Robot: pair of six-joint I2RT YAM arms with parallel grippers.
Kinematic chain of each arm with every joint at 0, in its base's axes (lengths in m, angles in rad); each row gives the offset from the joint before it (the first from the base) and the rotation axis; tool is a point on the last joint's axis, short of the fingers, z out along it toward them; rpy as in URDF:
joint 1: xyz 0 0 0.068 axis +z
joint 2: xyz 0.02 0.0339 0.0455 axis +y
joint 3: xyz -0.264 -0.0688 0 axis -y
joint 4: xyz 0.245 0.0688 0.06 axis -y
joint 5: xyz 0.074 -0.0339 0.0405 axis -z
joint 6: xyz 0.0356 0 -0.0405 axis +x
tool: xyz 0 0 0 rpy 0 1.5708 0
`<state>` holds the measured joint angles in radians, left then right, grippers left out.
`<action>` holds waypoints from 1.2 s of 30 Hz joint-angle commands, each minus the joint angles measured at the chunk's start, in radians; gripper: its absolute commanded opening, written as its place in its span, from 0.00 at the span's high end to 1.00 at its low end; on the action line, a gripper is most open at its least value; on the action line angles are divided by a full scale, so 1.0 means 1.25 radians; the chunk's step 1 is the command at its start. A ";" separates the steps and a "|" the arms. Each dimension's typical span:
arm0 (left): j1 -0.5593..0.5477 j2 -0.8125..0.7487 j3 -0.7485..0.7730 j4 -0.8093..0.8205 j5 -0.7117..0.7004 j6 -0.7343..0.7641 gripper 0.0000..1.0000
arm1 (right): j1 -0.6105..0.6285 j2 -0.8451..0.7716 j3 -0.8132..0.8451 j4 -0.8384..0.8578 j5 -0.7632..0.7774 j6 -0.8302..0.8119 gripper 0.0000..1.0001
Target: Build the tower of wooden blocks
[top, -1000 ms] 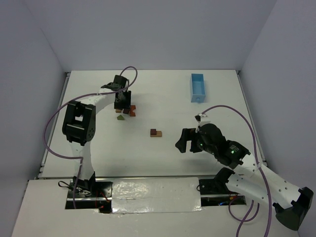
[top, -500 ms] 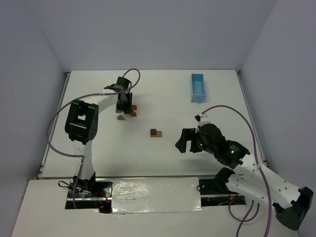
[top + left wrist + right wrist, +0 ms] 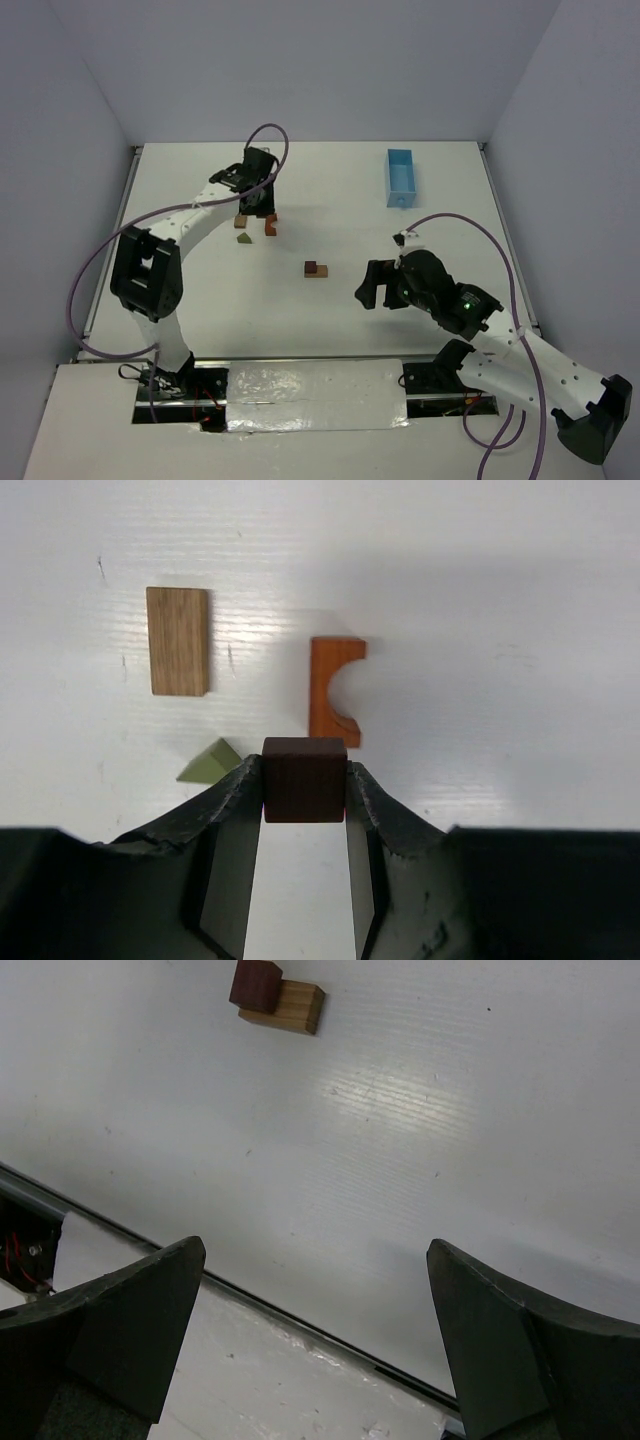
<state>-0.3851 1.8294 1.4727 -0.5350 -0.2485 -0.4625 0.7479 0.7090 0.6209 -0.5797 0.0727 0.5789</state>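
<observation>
My left gripper point(image 3: 257, 196) is shut on a dark brown cube point(image 3: 305, 780) and holds it above the far-left block cluster. Under it lie a light brown rectangle point(image 3: 178, 641), an orange arch point(image 3: 330, 692) and an olive-green triangle point(image 3: 212, 762); all three also show in the top view, the rectangle point(image 3: 241, 220), the arch point(image 3: 271, 225) and the triangle point(image 3: 243, 238). The tower base point(image 3: 316, 268) stands mid-table: a dark red cube point(image 3: 257, 984) on a light wood block point(image 3: 293, 1007). My right gripper point(image 3: 372, 285) is open and empty, to the right of that base.
A light-blue tray point(image 3: 401, 177) stands at the far right. The table's near edge and a foil-covered strip point(image 3: 300, 1380) lie under the right gripper. Purple cables loop over both arms.
My left gripper has risen from the block cluster with the dark brown cube in it, uncovering the rectangle and the arch. The right arm has not moved.
</observation>
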 commanded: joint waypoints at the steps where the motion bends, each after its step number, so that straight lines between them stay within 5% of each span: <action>1: -0.067 -0.056 0.012 -0.055 -0.080 -0.086 0.78 | -0.002 -0.014 0.014 0.010 0.035 0.008 0.00; 14: -0.362 -0.029 0.053 -0.078 -0.147 -0.261 0.69 | -0.003 -0.090 0.047 -0.100 0.168 0.085 0.00; 24: -0.427 0.057 0.061 -0.073 -0.204 -0.378 0.68 | -0.003 -0.105 0.031 -0.093 0.147 0.077 0.00; 36: -0.434 0.127 0.088 -0.085 -0.214 -0.380 0.59 | -0.003 -0.113 0.024 -0.082 0.131 0.067 0.00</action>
<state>-0.9249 1.9682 1.5394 -0.6361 -0.4931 -0.9226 0.7479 0.5758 0.6411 -0.6960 0.2386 0.6739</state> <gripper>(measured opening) 0.463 0.996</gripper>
